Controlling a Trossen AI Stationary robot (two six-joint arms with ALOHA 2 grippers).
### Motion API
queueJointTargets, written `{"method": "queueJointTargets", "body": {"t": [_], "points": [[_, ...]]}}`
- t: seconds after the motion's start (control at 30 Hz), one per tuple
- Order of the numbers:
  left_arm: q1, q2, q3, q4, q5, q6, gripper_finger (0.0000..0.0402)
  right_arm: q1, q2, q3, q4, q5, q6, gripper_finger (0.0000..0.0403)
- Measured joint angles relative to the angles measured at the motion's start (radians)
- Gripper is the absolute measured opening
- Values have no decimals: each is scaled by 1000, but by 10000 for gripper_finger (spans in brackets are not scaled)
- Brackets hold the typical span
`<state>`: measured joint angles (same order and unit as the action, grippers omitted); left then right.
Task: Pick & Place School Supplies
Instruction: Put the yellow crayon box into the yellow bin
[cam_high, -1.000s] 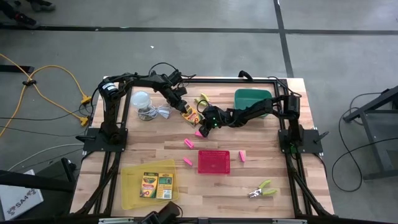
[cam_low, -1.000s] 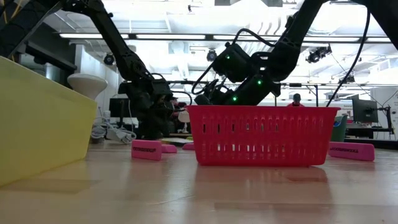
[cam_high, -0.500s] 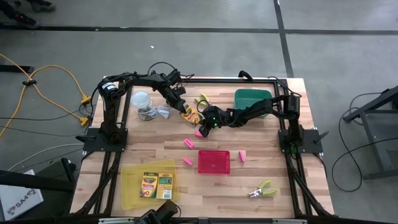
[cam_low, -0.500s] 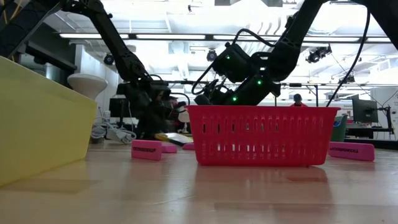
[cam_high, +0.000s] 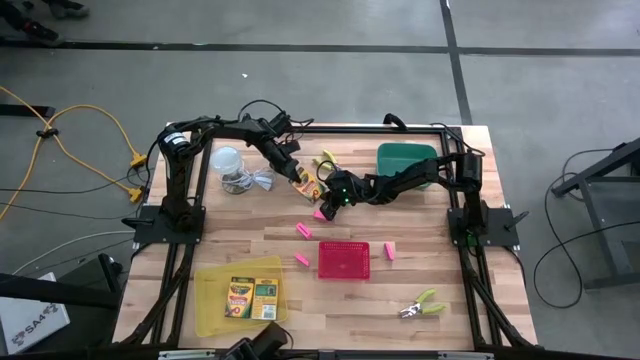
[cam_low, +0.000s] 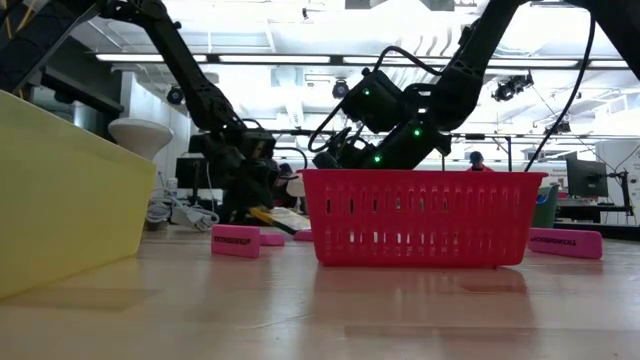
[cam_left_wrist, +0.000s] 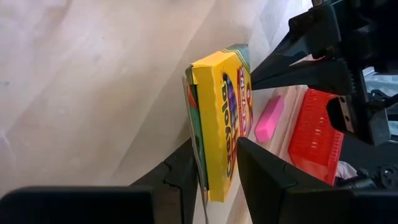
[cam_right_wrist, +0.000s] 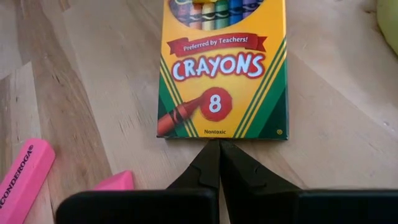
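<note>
A yellow-and-green crayon box sits at the table's far middle, tipped up off its flat face, and my left gripper is shut on it. My right gripper, shut, meets the box's short end from the other side. Two more crayon boxes lie in the yellow tray. Pink erasers lie flat on the wood. One pair of green-handled pliers lies near the front right, and another lies behind the held box. My left gripper pinches the crayon box across its thickness, one finger on the printed face and one on the back, near one end. The fingers slant down from the table's far left. The box is tilted up, its lower edge toward the wood. My right gripper's shut fingertips touch the middle of the box's bottom short end. They slant down from the table's right, pointing along the box's length.
A pink basket stands near the table's middle front, and a green tray stands at the far right. A white round object with a coiled cable lies at the far left. An eraser lies just below both grippers.
My left gripper has turned a little at the wrist without shifting place. The crayon box, lying flat before, has tipped up on one side in the low view. My right gripper has kept still against the box's end.
</note>
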<state>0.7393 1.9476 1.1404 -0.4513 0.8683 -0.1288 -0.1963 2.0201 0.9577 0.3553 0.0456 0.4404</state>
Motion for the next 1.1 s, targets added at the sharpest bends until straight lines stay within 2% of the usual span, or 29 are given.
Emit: {"method": "queueJointTargets", "body": {"t": [0.37, 0.77, 1.1], "points": [[-18, 0, 0, 30, 0, -19, 102, 0, 0, 0, 0, 0, 0, 2], [-18, -2, 1, 30, 13, -30, 36, 0, 0, 0, -2, -2, 0, 2], [1, -2, 1, 29, 42, -29, 31, 0, 0, 0, -7, -3, -8, 2]]}}
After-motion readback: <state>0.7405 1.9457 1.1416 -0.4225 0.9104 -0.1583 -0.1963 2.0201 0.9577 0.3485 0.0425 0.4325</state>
